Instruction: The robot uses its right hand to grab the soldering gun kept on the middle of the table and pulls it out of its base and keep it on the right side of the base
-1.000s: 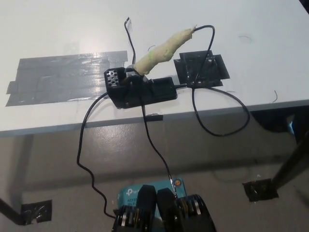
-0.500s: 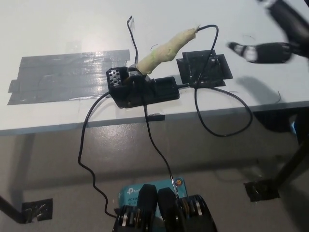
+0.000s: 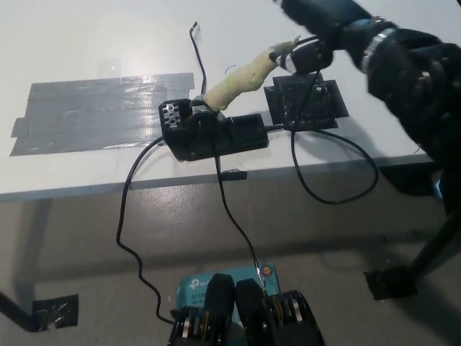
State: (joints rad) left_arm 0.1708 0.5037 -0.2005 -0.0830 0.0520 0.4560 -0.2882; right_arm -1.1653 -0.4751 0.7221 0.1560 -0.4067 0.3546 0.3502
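Now the black right hand [image 3: 320, 32] reaches in from the upper right, its fingers at the far end of the soldering gun [image 3: 241, 78]; whether they grip it cannot be told. Down and left of the hand, the gun's tip sits in the base [image 3: 216, 135] on the table [image 3: 86, 43].
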